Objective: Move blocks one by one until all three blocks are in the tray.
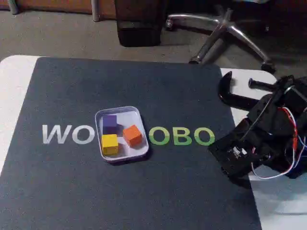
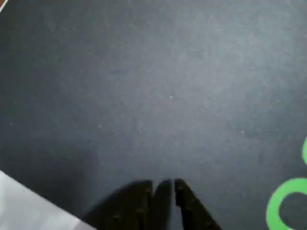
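Jaws of the black two-finger gripper (image 2: pixel 165 184) are being shown at the bottom edge of the wrist view, drawn nearly together with only a thin dark slit between the tips, and nothing is being held between them. Beneath them, the dark grey fabric mat (image 2: pixel 153 86) is being imaged, with a piece of green lettering (image 2: pixel 285 203) being cut off at the right edge and a strip of white table (image 2: pixel 29 208) being exposed at the lower left corner.

In the fixed view, the black arm (image 1: pixel 261 139), with red and white wires looped along it, is being seen folded at the right side of the mat, well apart from the tray. A black C-shaped clamp (image 1: pixel 235 98) is being seen just behind the arm on the white table (image 1: pixel 14 96).

All three blocks are being contained in the small shallow pale lavender-white rectangular tray (image 1: pixel 141 117), which is lying at the middle of the mat (image 1: pixel 144 191), over the printed word and between its grey letters (image 1: pixel 67 134) and its green letters (image 1: pixel 182 136). The small purple cube (image 1: pixel 110 121) is being seen at the far left of the tray, the small yellow cube (image 1: pixel 109 143) just in front of it, and the small orange cube (image 1: pixel 132 135) to their right, turned at an angle.

Beyond the table, the chrome base of an office chair (image 1: pixel 225 28) is being seen on the carpet.
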Tool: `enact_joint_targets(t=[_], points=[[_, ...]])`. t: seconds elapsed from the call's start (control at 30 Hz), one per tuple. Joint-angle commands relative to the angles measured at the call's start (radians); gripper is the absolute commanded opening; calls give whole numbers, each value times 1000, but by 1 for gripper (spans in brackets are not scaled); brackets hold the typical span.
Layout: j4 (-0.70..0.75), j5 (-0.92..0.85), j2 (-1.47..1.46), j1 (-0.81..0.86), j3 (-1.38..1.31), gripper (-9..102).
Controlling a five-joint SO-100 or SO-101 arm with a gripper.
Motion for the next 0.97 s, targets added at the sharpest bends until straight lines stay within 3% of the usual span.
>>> enact_joint_targets(t=[0.0, 0.93], points=[[-2, -2, -3, 14, -3, 3], [-2, -3, -3, 32, -3, 3]])
